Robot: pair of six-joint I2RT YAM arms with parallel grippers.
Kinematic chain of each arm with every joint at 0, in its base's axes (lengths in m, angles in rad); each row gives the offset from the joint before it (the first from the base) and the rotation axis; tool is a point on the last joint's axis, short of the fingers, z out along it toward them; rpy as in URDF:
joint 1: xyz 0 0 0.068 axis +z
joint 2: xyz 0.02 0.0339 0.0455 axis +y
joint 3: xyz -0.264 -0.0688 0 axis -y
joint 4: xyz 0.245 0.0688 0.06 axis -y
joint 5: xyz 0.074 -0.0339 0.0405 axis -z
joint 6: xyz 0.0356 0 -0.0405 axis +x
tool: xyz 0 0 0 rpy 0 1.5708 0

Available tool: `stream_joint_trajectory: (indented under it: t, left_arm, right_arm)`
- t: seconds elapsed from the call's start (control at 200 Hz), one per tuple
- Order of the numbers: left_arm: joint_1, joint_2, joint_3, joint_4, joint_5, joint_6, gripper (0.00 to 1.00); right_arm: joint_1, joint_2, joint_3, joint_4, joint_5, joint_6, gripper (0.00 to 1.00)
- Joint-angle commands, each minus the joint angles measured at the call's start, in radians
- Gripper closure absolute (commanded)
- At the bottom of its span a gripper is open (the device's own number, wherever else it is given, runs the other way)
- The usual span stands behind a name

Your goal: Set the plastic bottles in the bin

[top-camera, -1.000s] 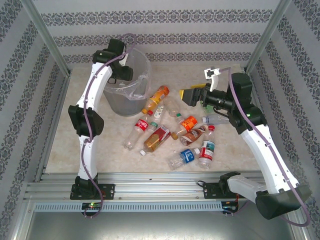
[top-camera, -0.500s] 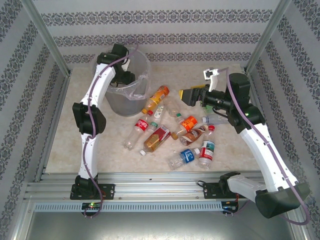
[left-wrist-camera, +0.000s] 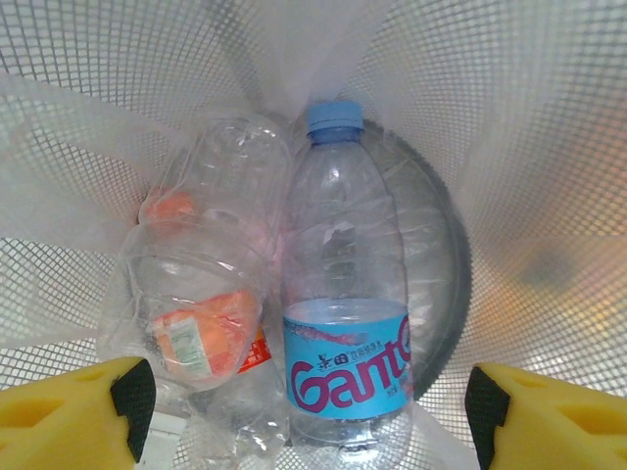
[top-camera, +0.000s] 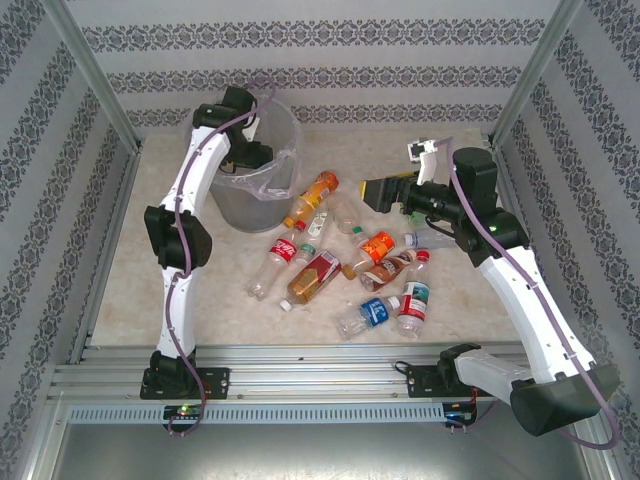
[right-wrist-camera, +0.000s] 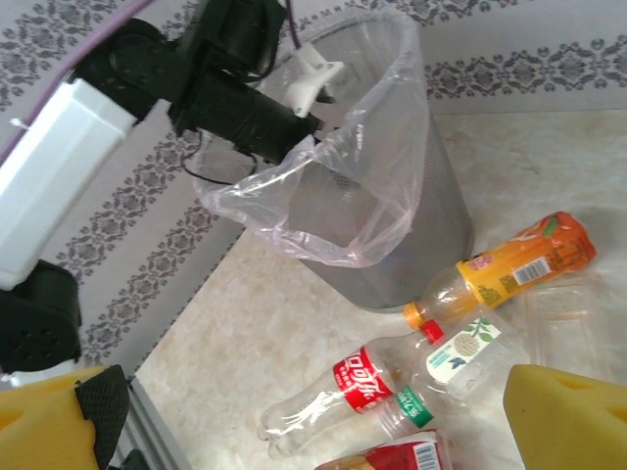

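Several bottles lie at the bottom of the bin (top-camera: 232, 205), a blue-labelled one (left-wrist-camera: 343, 294) beside a crumpled orange-labelled one (left-wrist-camera: 201, 294); my left gripper (left-wrist-camera: 304, 406) hangs over them inside the rim, pads spread wide and holding nothing, so I judge this drop done; about ten plastic bottles (top-camera: 312, 275) lie heaped on the table (top-camera: 130, 270) right of the bin; my right gripper (top-camera: 382, 190) hovers above their far edge, jaws wide and empty; next, I think, it should descend on a free-lying bottle, such as the orange juice bottle (top-camera: 315, 192) just beside the bin, and close across its body.
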Motion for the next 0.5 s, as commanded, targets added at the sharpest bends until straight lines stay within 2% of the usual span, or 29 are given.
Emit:
stream_joint_trajectory:
  t: [0.0, 0.265, 0.4, 0.5]
  left_arm:
    - [0.011, -0.093, 0.040, -0.021, 0.049, -0.029, 0.16]
    - [-0.004, -0.215, 0.017, 0.011, 0.105, -0.053, 0.12]
    - [-0.011, -0.319, -0.087, 0.069, 0.139, -0.064, 0.10]
    - [-0.026, -0.411, -0.204, 0.142, 0.210, -0.052, 0.07]
  right_arm:
    - [0.004, 0.010, -0.018, -0.026, 0.080, -0.027, 0.02]
    - [-0.033, 0.034, -0.038, -0.045, 0.162, -0.010, 0.02]
    - [-0.074, 0.070, -0.037, -0.091, 0.196, -0.004, 0.05]
    - [-0.114, 0.108, -0.047, -0.106, 0.206, 0.001, 0.08]
